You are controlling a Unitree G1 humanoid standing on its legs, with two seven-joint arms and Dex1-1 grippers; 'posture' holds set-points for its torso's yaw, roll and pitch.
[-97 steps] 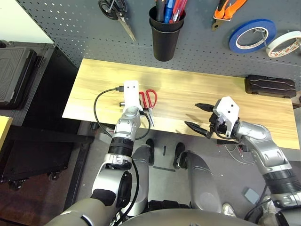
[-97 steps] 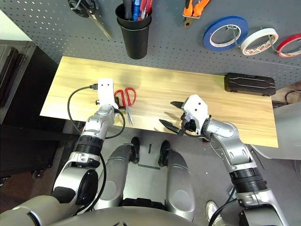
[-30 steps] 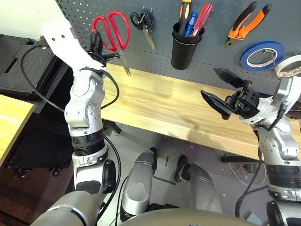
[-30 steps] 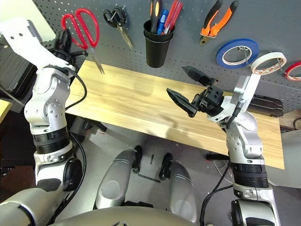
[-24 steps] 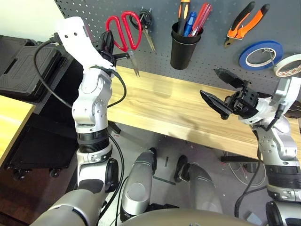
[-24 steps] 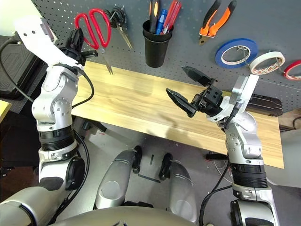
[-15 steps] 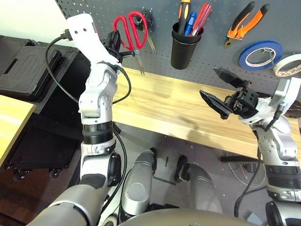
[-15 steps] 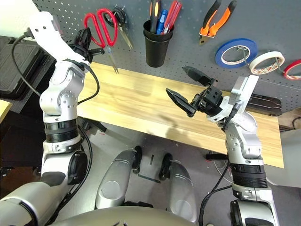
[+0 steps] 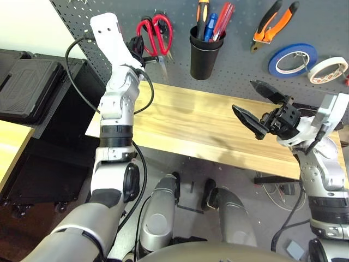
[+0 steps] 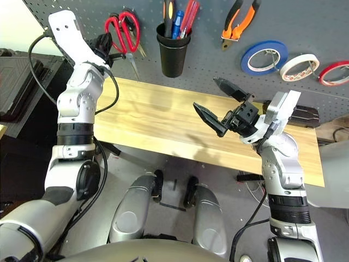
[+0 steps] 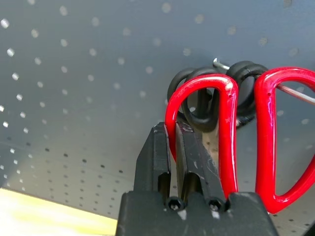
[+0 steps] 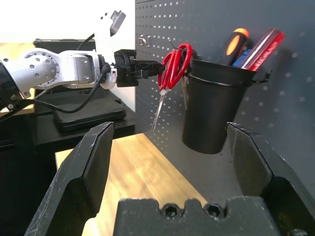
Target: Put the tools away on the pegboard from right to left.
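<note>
- Since a second ago my left gripper [image 11: 178,147] has carried the red-handled scissors [image 9: 155,28] rightward along the pegboard [image 9: 234,60], up to the hook at twelve o'clock of me, beside the black-handled scissors [image 11: 206,93].
- It is clamped on one handle loop; my right gripper [image 9: 260,105] stands wide, empty.
- I judge the scissors light, rigid, slick; the loop is the place to grip.
- I can read no writing.

You saw the black-handled scissors [image 11: 206,105] mostly hidden behind the red-handled scissors [image 11: 236,142]; the hook's [image 11: 221,64] far end ran behind the handles; the red scissors' blades showed below the handles.
</note>
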